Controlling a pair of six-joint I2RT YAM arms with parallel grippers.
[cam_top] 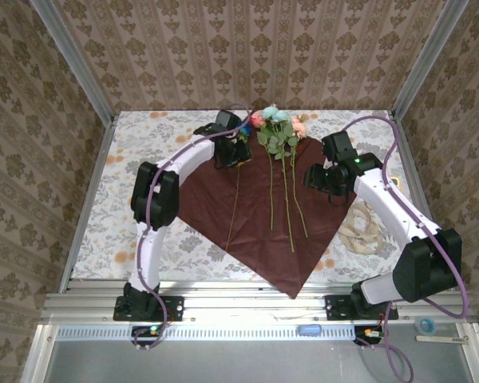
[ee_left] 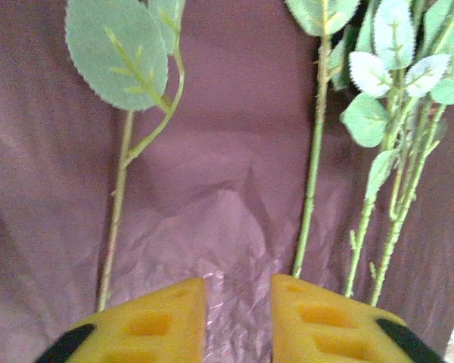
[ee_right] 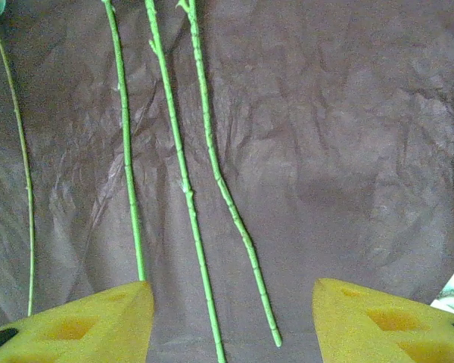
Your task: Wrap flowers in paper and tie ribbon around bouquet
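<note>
Hovering narrowly open, the left gripper [ee_left: 238,302] is risking dragging the thin dark red paper sheet [cam_top: 207,209], scattering green-stemmed artificial flowers [cam_top: 273,140] (right gripper [ee_right: 233,302] is gaping, empty).

Top ext. cam: high behind arm bases [cam_top: 148,302], looks down. L/R wrist cams: close over paper [cam_top: 207,207]; all share flower stems [ee_right: 183,181].

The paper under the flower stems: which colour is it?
Plain dark red (maroon); the paper shows best in the top external view.
</note>
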